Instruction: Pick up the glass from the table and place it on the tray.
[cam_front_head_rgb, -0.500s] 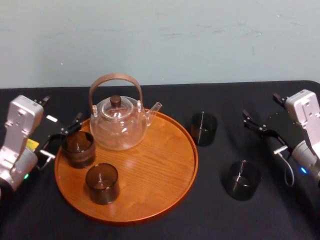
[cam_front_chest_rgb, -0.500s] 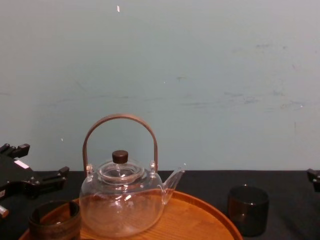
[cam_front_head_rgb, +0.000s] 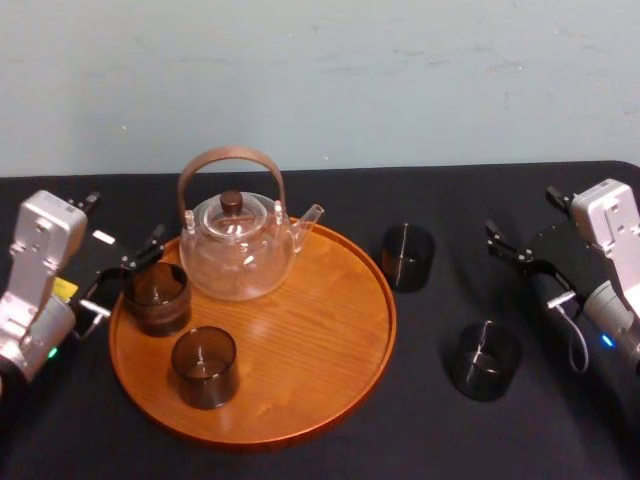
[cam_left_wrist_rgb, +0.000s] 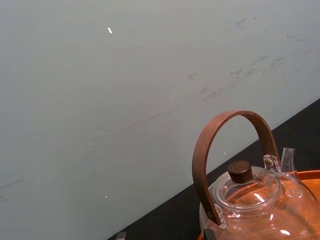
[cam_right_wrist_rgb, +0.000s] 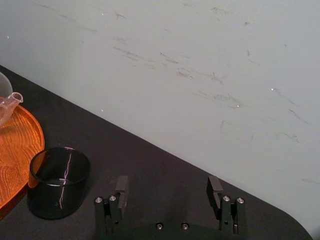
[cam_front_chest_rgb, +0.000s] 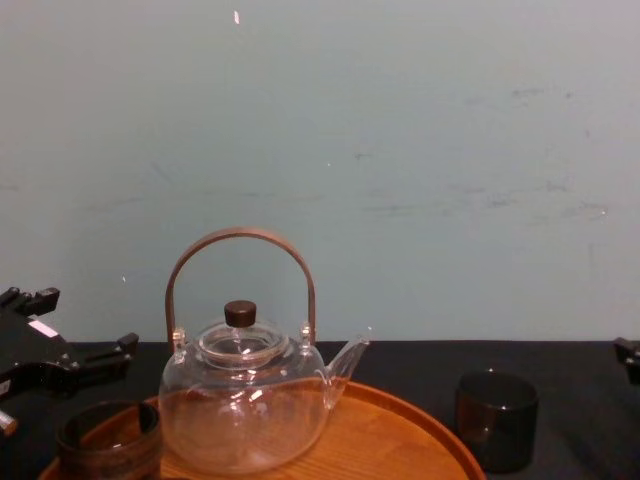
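Black-clothed table (cam_front_head_rgb: 330, 455) stood against a pale wall. The tray (cam_front_head_rgb: 300, 385) sat on the left half of the surface, reaching toward the centre. At the tray's far edge stood a glass teapot (cam_front_head_rgb: 238, 245) with a brown hoop handle, spout pointing right. One dark glass, the rim glass (cam_front_head_rgb: 157, 297), stood upright at the tray's left edge. A second, the front glass (cam_front_head_rgb: 204, 366), stood upright near the tray's near-left edge, apart from the first. Two more dark glasses stood on the bare cloth right of the tray. The far table glass (cam_front_head_rgb: 407, 256) was just beside the tray's far-right rim, with a narrow gap showing. The near table glass (cam_front_head_rgb: 483, 359) was well apart from the tray, toward the near edge of the surface. The left gripper (cam_front_head_rgb: 128, 272) hung at the tray's left edge, just outside the rim glass, fingers spread and gripping nothing. Whether a fingertip touched that glass could not be told. The right gripper (cam_right_wrist_rgb: 168, 192) hovered over the right side of the surface, to the right of both table glasses, with fingers (cam_right_wrist_rgb: 121, 186) spread wide and empty. In the right wrist view the far table glass stood off to the left of it, clear of the fingers.
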